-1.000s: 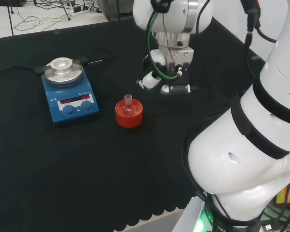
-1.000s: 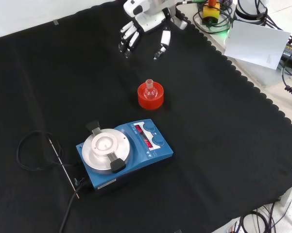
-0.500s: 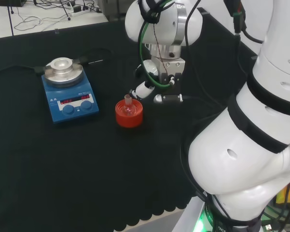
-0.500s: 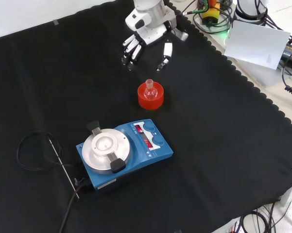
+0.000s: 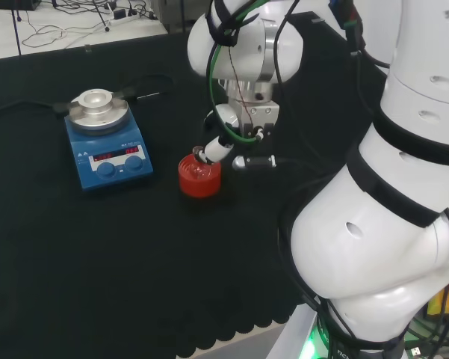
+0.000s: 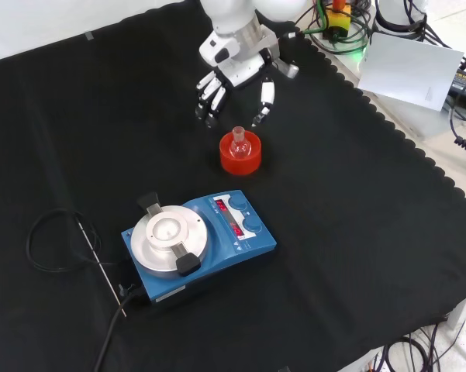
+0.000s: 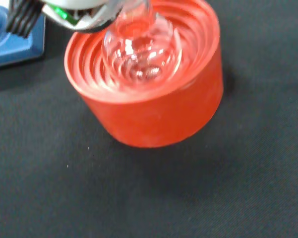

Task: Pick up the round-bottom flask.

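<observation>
Robot hand (image 6: 234,68): had descended since the earlier frame, fingers spread and straight, hovering at the flask's neck, holding nothing. One round-bottom flask (image 6: 239,142), clear glass, sat upright in one red ribbed stand (image 6: 240,158) on the bench (image 6: 357,232). One blue hotplate stirrer (image 6: 198,243) stood nearby, apart; approach unobstructed.
</observation>
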Available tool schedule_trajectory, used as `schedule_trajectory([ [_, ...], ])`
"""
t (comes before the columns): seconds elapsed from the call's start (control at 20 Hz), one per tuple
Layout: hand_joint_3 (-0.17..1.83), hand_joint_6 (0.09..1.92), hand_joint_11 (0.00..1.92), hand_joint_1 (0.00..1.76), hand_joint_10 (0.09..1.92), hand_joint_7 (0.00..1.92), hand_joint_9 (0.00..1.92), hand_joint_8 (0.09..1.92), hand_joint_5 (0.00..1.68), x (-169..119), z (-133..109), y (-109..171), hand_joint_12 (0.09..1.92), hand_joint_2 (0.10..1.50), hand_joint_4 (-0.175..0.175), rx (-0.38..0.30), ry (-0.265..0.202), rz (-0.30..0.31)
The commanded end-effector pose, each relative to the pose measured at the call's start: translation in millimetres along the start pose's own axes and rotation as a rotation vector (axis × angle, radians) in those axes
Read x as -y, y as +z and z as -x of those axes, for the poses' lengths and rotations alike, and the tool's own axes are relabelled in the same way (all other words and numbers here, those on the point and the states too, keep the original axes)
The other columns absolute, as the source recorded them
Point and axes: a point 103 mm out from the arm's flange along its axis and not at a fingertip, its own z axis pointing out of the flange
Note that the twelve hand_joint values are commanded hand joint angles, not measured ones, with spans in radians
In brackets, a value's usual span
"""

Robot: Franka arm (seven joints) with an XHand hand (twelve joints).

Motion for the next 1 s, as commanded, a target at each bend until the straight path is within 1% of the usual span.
schedule_trajectory([
  [0.05, 0.64, 0.18, 0.13, 0.87, 0.68, 0.18, 0.40, 0.63, 0.59, -10.6, -10.1, 17.0, 1.39, 0.62, -0.045, 0.001, -0.016, 0.005],
  [0.1, 0.64, 0.19, 0.13, 0.87, 0.68, 0.18, 0.40, 0.63, 0.59, -11.1, -10.1, 17.9, 1.39, 0.62, -0.045, 0.005, -0.016, 0.006],
  [0.25, 0.64, 0.20, 0.15, 0.88, 0.68, 0.19, 0.41, 0.63, 0.60, -11.8, -9.9, 17.4, 1.40, 0.61, -0.045, 0.016, -0.003, 0.043],
  [0.3, 0.65, 0.24, 0.15, 0.89, 0.68, 0.19, 0.42, 0.64, 0.61, -12.1, -10.1, 16.8, 1.39, 0.60, -0.046, 0.018, 0.001, 0.055],
  [0.4, 0.66, 0.37, 0.17, 0.90, 0.67, 0.20, 0.43, 0.64, 0.59, -13.0, -9.8, 15.6, 1.39, 0.59, -0.047, 0.022, 0.005, 0.074],
  [0.55, 0.67, 0.55, 0.19, 0.92, 0.67, 0.21, 0.45, 0.65, 0.59, -15.3, -9.1, 14.9, 1.38, 0.58, -0.047, 0.023, 0.004, 0.080],
  [0.7, 0.68, 0.65, 0.20, 0.93, 0.66, 0.23, 0.46, 0.66, 0.64, -16.5, -9.4, 16.3, 1.38, 0.58, -0.048, 0.024, -0.001, 0.084],
  [1.0, 0.68, 0.73, 0.22, 0.94, 0.67, 0.24, 0.48, 0.66, 0.71, -18.4, -11.5, 17.8, 1.38, 0.58, -0.051, 0.027, -0.017, 0.084],
])
